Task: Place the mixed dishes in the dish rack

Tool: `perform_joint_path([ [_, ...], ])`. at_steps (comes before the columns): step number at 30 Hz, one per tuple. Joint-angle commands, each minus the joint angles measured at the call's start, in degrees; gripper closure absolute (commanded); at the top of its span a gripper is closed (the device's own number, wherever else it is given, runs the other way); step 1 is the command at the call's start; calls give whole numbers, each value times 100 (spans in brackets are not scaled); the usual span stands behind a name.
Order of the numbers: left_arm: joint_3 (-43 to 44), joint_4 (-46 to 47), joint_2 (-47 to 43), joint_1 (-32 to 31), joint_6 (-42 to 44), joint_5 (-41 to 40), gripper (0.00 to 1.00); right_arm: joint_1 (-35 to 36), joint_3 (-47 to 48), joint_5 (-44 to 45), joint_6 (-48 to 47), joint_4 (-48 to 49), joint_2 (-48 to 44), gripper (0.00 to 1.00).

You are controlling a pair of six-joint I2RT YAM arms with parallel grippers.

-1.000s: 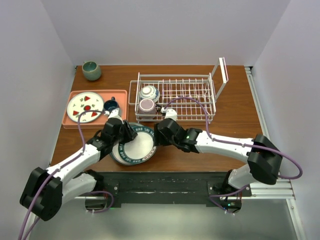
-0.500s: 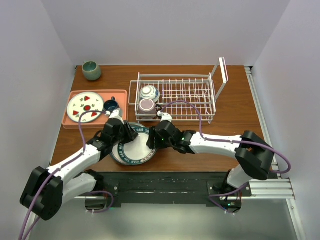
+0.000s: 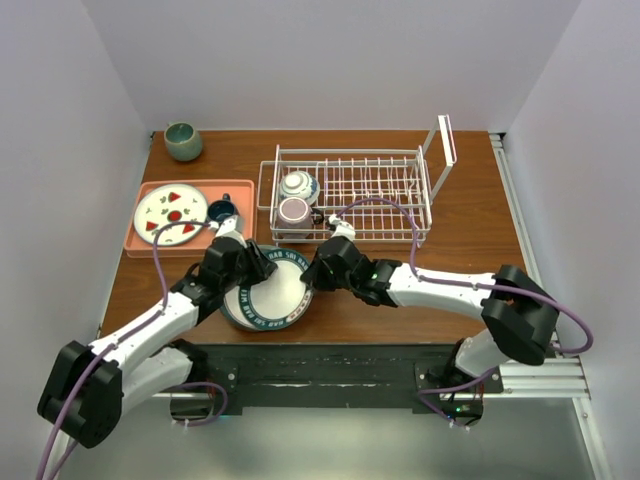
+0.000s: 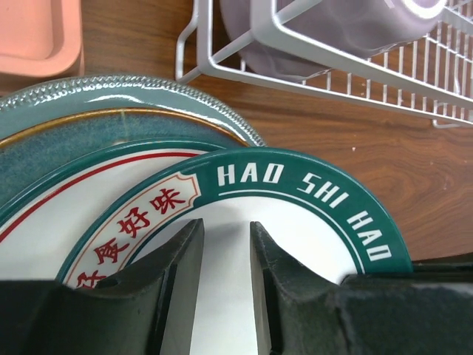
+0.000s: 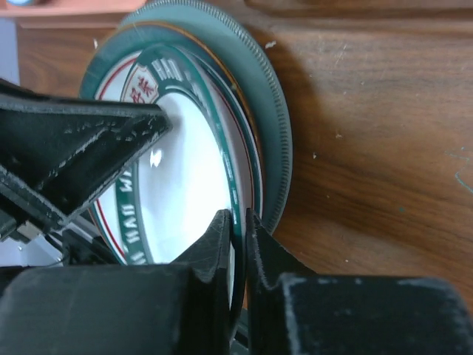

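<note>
Two grippers meet on the large lettered plate (image 3: 275, 297), near side. Right gripper (image 5: 238, 222) clamped on its rim; plate tilted up off the plain teal plate (image 5: 277, 148). Left gripper (image 4: 225, 237) fingers narrowly apart against the plate's face. Farther: dish rack (image 3: 390, 195) holding pinkish mug (image 3: 293, 211), patterned bowl (image 3: 298, 185).

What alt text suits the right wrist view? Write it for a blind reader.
The right hand pinches the rim of a white plate with lettered teal rim, which is stacked over a plain teal plate on a wooden table.
</note>
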Motion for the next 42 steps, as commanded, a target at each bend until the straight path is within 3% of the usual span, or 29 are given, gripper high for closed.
perform_joint_path([
  [1, -187, -920, 17, -18, 76, -14, 58, 41, -124, 474, -341, -570, -188, 100],
  [11, 710, -2044, -984, -9, 313, -805, 21, 50, 253, 440, -1149, -895, -1303, 100],
  [17, 1035, -2300, -1424, -9, 506, -1446, 5, 50, 894, 764, -1738, -1563, -1963, 100],
  [24, 1088, -2415, -1548, -9, 542, -1675, 2, 41, 1712, 1976, -2387, -2240, -2464, 100],
  [31, 1115, -2309, -1477, -9, 709, -1588, 0, -187, 2679, 3936, -3346, -2390, -2087, 100],
  [37, 1001, -2134, -1583, -9, 700, -1474, 0, -1161, 3084, 5000, -4304, -1584, -1604, 100],
  [42, 956, -2090, -1487, -9, 717, -1465, 0, -1523, 2944, 5624, -5445, -696, -1226, 100],
])
